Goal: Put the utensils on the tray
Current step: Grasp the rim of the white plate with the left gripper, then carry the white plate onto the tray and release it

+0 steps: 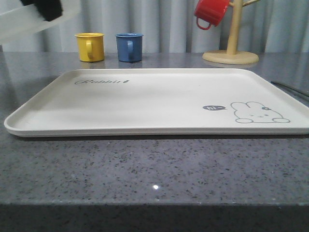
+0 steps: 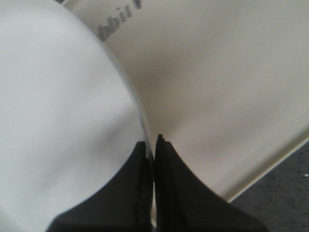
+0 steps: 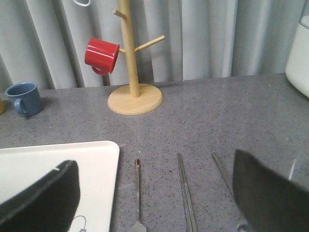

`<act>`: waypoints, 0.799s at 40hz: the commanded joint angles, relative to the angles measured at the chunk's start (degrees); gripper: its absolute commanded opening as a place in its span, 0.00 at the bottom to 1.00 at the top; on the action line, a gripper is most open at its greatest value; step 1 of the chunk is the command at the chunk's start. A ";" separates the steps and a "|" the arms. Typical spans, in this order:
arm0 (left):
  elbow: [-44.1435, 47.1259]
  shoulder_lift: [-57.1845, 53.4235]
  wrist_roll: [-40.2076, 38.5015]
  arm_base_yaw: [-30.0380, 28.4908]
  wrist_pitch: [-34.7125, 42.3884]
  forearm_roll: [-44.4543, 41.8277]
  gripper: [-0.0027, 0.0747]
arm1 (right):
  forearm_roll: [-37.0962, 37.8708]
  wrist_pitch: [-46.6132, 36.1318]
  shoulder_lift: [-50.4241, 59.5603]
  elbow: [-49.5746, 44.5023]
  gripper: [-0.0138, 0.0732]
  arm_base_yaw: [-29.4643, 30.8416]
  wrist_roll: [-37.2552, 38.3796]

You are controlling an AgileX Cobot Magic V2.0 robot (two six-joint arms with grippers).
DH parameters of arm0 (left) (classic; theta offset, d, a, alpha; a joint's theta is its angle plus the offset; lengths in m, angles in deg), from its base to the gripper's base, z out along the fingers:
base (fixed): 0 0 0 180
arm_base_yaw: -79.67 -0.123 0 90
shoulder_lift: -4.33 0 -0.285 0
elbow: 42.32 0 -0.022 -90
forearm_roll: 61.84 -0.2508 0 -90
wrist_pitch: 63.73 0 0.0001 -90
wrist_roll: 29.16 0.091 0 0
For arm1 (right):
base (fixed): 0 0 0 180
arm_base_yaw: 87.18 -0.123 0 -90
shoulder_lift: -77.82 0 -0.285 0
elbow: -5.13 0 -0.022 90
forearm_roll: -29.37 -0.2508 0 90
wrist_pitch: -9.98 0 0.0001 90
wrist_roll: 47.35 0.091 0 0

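Note:
The cream tray (image 1: 145, 104), with its rabbit drawing, lies flat in the middle of the table. My left gripper (image 1: 48, 8) hangs high at the far left, above the tray's left end, shut on the rim of the round white plate (image 1: 24, 24). In the left wrist view the plate (image 2: 58, 106) is pinched between the closed jaws of the left gripper (image 2: 153, 142), with the tray (image 2: 217, 87) below. My right gripper (image 3: 153, 164) is open above the table. Under it lie a fork (image 3: 137, 188), a pair of chopsticks (image 3: 186, 193) and a spoon handle (image 3: 223, 174), beside the tray's corner (image 3: 91, 154).
A yellow mug (image 1: 90, 47) and a blue mug (image 1: 129, 47) stand behind the tray. A red mug (image 1: 210, 12) hangs on a wooden mug tree (image 1: 231, 56) at the back right. A white object (image 3: 299, 53) sits at the far right. Bare grey counter runs along the front.

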 commanded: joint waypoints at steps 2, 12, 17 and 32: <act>-4.34 1.81 -1.20 5.58 1.04 -0.43 0.01 | 0.06 -4.54 -0.75 1.83 0.92 0.27 -0.43; -8.00 7.82 -1.20 11.34 1.02 1.21 0.01 | 0.06 -4.54 -0.75 1.83 0.92 0.27 -0.43; -8.14 9.67 -1.20 11.51 0.89 1.25 0.01 | 0.06 -4.54 -0.75 1.83 0.92 0.27 -0.43; -8.14 13.64 -1.20 10.93 -1.54 2.84 0.01 | 0.06 -4.54 -0.75 1.83 0.92 0.27 -0.43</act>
